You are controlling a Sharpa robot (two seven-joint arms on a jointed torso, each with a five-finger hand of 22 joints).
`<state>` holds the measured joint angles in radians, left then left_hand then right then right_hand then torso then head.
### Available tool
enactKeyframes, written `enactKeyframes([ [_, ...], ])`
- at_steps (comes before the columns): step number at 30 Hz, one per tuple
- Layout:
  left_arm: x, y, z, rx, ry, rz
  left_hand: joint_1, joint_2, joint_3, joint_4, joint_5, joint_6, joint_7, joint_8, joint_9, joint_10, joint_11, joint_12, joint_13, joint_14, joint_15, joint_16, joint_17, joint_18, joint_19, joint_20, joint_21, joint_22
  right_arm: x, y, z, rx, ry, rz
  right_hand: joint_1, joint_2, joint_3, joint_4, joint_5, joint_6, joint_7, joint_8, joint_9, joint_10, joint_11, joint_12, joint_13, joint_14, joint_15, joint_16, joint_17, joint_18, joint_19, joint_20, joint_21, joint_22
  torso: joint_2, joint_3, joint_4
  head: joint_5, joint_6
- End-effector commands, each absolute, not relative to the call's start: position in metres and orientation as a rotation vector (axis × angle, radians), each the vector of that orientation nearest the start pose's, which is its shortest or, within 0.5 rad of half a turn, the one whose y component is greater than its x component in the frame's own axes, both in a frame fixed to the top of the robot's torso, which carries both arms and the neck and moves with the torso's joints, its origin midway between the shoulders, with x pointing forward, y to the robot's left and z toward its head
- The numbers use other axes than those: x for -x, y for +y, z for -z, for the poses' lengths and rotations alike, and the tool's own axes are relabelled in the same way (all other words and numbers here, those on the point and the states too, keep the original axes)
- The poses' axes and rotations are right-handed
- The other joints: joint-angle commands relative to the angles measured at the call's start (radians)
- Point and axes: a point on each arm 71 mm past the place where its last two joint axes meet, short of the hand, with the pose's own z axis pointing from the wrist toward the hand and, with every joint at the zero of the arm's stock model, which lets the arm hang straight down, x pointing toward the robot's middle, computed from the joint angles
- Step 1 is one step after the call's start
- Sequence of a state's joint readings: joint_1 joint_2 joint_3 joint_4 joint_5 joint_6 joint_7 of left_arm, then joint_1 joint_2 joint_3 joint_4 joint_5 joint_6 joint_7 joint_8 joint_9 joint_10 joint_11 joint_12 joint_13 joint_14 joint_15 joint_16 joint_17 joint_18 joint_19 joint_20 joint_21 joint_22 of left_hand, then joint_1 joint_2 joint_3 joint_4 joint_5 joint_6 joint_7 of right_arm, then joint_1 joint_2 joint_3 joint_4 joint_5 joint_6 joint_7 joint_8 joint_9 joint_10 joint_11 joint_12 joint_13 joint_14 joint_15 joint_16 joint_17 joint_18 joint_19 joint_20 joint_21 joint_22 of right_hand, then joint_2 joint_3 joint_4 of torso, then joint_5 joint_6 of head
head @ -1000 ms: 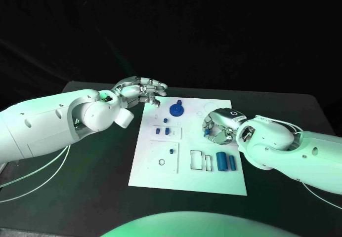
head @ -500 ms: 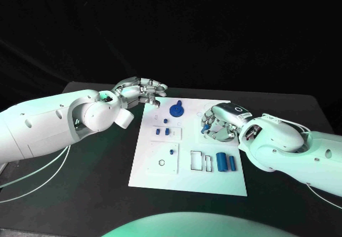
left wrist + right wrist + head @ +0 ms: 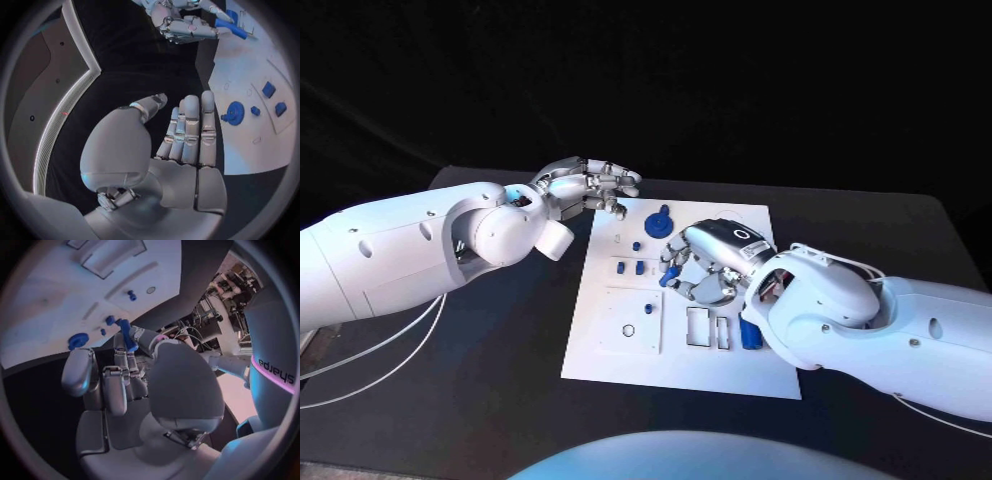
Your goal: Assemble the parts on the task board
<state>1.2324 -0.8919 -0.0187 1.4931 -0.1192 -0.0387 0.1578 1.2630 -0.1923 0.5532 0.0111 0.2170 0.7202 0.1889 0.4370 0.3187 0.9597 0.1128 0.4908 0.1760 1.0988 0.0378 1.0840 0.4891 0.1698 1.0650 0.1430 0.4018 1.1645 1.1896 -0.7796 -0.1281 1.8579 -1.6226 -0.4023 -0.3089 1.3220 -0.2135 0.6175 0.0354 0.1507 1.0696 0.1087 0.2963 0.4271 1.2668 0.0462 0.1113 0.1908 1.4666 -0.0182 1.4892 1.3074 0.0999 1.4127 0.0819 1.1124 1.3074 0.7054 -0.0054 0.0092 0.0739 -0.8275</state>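
The white task board lies mid-table. My right hand hovers over its middle and pinches a long blue part in its fingertips; that blue part sticks out past the fingers of my right hand in the right wrist view. My left hand hangs at the board's far left corner. In the left wrist view, the left hand holds nothing, fingers straight and thumb apart. A blue gear stands on the far part of the board.
Small blue pieces sit in a recess left of my right hand, another just beyond. Narrow empty slots lie at the board's near side. A blue cylinder peeks out beside my right forearm. Bare black table surrounds the board.
My right hand has moved left from the board's right edge to over its middle, carrying the blue part; its forearm now covers most of the blue cylinders. The left hand has stayed put.
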Motion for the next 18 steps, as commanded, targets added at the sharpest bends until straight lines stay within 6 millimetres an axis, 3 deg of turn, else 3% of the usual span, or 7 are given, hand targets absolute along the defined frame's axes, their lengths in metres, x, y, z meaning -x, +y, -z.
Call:
enactKeyframes([
  [1,-0.493,0.221,0.169,1.002,1.747,1.596,-0.007,-0.001,-0.003,0.001,0.000,-0.008,-0.001,0.003,0.001,-0.005,0.002,0.005,-0.001,-0.003,0.003,-0.004,-0.001,0.010,0.008,0.001,-0.005,-0.001,-0.379,-0.071,0.184,0.395,1.583,-0.884,0.006,0.010,0.007,0.000,0.005,0.000,0.001,0.005,0.003,0.004,0.001,0.000,0.001,0.063,-0.009,0.005,0.056,-0.002,0.000,-0.005,-0.006,0.032,0.000,-0.0022,0.0009,0.004,0.003],
  [9,-0.494,0.220,0.169,1.005,1.747,1.595,-0.006,0.000,-0.003,0.001,0.001,-0.009,-0.001,0.004,0.001,-0.004,0.002,0.005,-0.002,-0.003,0.003,-0.004,-0.002,0.010,0.008,0.002,-0.006,-0.001,-0.365,-0.043,0.206,0.446,1.621,-0.954,0.004,0.008,0.007,0.000,0.005,-0.001,0.002,0.005,0.004,0.004,0.002,-0.001,0.001,0.063,-0.009,0.005,0.056,-0.002,0.000,-0.005,-0.005,0.033,0.003,-0.0021,0.0038,0.019,-0.002],
  [18,-0.494,0.220,0.169,1.007,1.746,1.593,-0.006,0.000,-0.003,0.001,0.001,-0.009,-0.001,0.004,0.001,-0.004,0.002,0.005,-0.002,-0.003,0.003,-0.004,-0.002,0.010,0.008,0.002,-0.006,-0.001,-0.362,-0.032,0.226,0.450,1.670,-0.972,0.006,0.008,0.008,-0.001,0.006,-0.003,0.002,0.005,0.004,0.004,0.002,-0.002,0.002,0.062,-0.009,0.005,0.055,-0.002,-0.001,-0.005,-0.008,0.032,0.002,-0.0010,0.0019,0.029,-0.009],
])
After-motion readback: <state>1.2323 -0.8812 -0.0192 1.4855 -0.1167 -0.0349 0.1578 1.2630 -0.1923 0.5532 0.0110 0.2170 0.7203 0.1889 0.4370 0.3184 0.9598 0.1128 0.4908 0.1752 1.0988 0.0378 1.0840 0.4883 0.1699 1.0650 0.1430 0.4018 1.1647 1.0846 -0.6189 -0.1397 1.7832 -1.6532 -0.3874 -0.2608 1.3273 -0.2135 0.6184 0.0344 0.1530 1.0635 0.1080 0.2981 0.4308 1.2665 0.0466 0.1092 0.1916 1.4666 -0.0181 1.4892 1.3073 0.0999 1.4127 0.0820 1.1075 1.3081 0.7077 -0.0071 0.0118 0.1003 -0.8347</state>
